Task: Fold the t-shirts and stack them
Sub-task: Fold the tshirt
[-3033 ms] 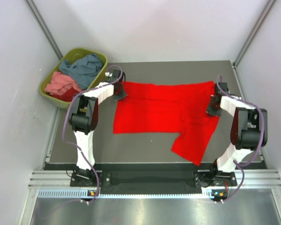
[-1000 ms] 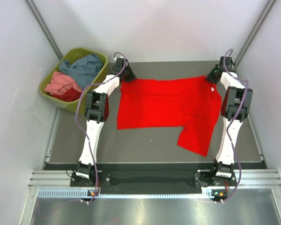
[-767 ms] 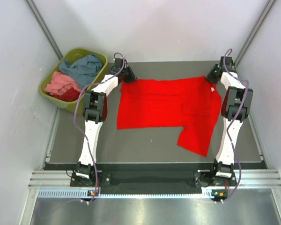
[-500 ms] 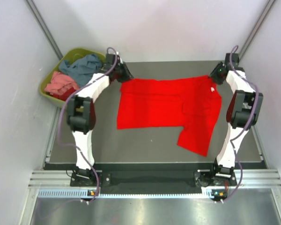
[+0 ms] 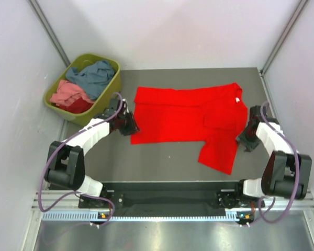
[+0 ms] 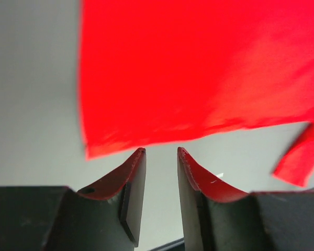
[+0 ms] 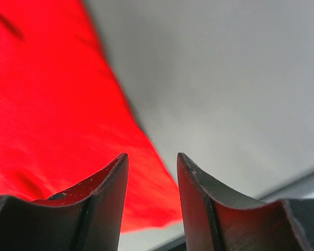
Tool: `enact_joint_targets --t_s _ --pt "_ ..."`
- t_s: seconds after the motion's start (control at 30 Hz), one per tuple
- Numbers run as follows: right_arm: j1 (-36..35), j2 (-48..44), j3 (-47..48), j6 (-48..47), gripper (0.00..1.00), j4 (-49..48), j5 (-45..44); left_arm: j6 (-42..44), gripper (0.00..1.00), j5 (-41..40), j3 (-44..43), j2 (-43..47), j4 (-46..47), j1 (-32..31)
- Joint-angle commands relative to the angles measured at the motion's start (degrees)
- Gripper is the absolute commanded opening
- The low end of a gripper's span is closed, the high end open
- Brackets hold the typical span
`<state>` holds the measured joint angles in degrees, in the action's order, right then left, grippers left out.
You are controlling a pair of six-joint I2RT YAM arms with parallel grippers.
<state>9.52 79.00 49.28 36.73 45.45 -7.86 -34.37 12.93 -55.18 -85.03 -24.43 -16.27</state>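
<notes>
The bright red t-shirt (image 5: 183, 112) lies spread flat on the dark bench (image 5: 162, 157), reaching across most of its width, with a white neck label (image 5: 236, 100) near its far right corner and one flap hanging toward the near edge on the right side. The left pincer (image 5: 129, 124) sits low at the shirt's near left corner. From the left wrist view its two dark fingers (image 6: 137, 175) stand partly apart with nothing between them, and the shirt's hem (image 6: 199, 68) runs just ahead of the tips, its corner slightly to the left of them over bare bench (image 6: 31, 104). The right pincer (image 5: 245, 140) is just beside the shirt's right edge, about level with the flap. In the right wrist view its fingers (image 7: 191, 180) are likewise partly parted and hold nothing; the red cloth (image 7: 42, 104) fills the left of that view, and its edge slants down toward the gap between the tips, with grey bench (image 7: 225, 78) to the right. Whether either pincer touches the cloth I cannot tell. Off the far left corner of the bench an olive-green tub (image 5: 102, 102) holds a blue-grey t-shirt (image 5: 94, 76), a salmon pink t-shirt (image 5: 68, 94) and a darker red t-shirt (image 5: 76, 106), all crumpled together.
</notes>
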Motion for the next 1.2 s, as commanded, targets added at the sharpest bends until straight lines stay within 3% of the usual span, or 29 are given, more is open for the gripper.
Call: enact_joint_targets --t_s 0.0,0.23,0.5,0.63,1.17 --pt "0.3 -8.5 -3.7 0.6 0.44 2.0 -3.9 -1.2 0.36 -3.3 3.3 3.7 1.1 0.0" --pt "-0.3 -10.0 -14.3 0.7 0.41 -2.6 2.9 -2.5 0.37 -4.7 7.5 2.0 0.6 -0.3" --pt "-7.1 -7.4 -17.6 2.6 0.40 -6.6 3.1 -3.1 0.40 -7.2 7.5 -0.8 2.0 -0.3" --pt "-12.6 -5.3 -16.8 3.9 0.41 -5.3 -0.4 -2.7 0.40 -11.9 7.4 -1.5 -0.2 -0.4" --pt "-13.0 -8.5 -10.8 4.7 0.41 1.0 -3.7 -3.2 0.37 -10.6 9.6 -3.8 4.2 -0.4"
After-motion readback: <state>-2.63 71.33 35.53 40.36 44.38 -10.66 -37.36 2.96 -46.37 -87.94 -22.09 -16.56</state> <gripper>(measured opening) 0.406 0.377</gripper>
